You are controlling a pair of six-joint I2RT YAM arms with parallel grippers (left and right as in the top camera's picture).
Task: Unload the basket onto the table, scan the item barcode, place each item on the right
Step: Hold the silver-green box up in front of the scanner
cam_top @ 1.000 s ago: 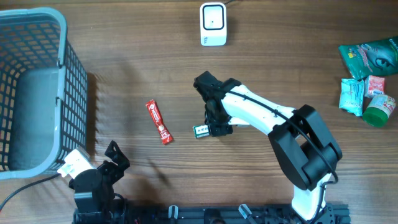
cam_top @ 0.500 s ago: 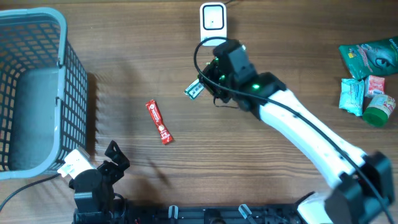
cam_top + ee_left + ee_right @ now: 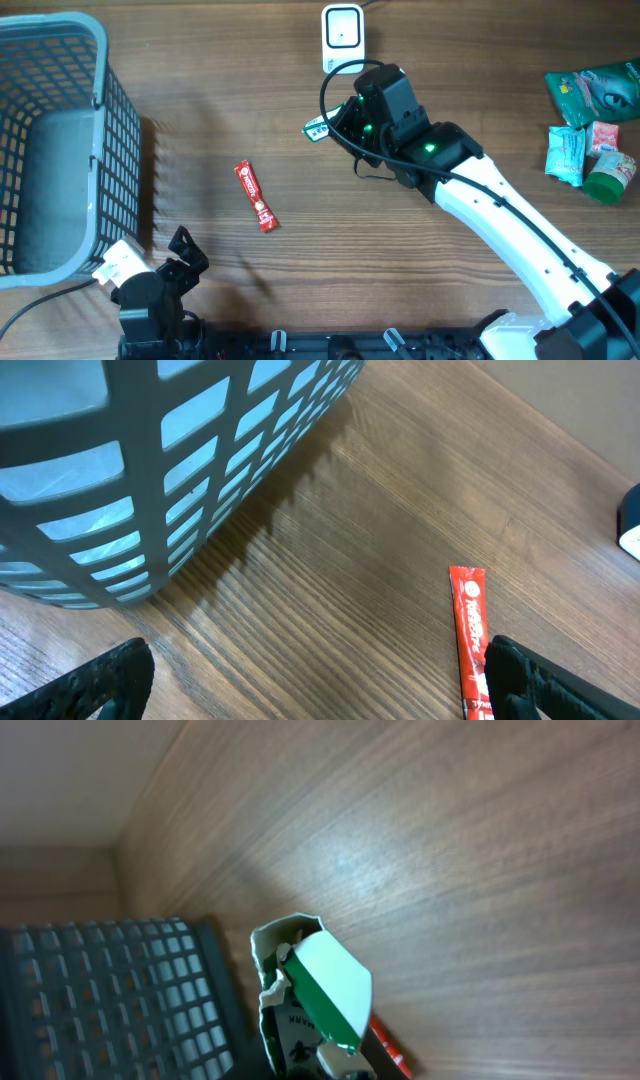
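Your right gripper [image 3: 334,128] is clamping one end of the small green-and-white packet [image 3: 316,128], holding it near the scanner [image 3: 342,38]. The packet is appearing light and fairly stiff, so an edge pinch is suiting it. Your left gripper [image 3: 315,675] is standing open.

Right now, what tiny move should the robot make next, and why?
Probably carry the green packet a bit nearer the white scanner, label side toward it. The right claw grips the packet off to one side of the scanner, not yet in front of it.
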